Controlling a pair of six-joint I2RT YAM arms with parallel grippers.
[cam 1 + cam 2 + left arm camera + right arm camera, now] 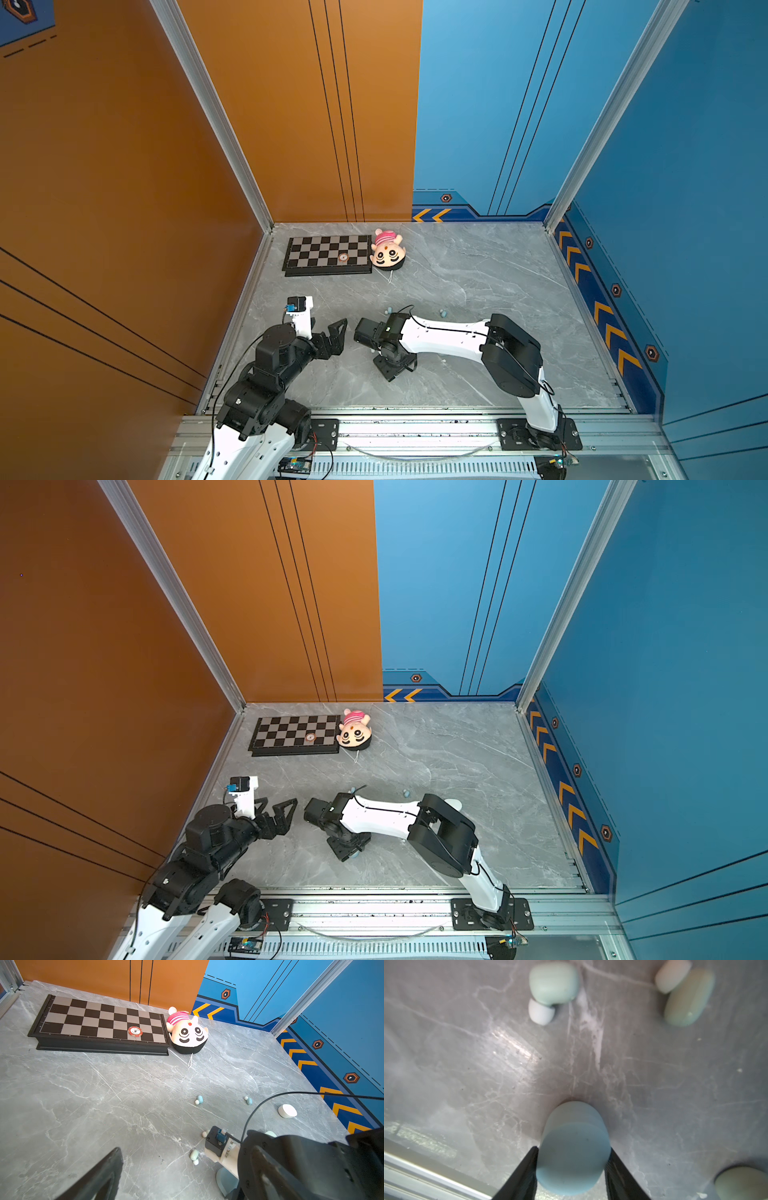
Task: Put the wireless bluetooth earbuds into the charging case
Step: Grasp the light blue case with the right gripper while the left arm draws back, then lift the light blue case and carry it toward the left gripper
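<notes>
Your right gripper (573, 1149) was about half open, with both fingers looking snug against the sides of the blue charging case (574, 1124), which sat on the table (467, 1064). That case was smooth and rounded, so I'd guess an off-centre squeeze could've squirted it out, or knocked it into the earbuds (553, 984) lying loose on the table just past it. None were in a case yet. Your left gripper (328, 332) hung wide open, holding nothing.
</notes>
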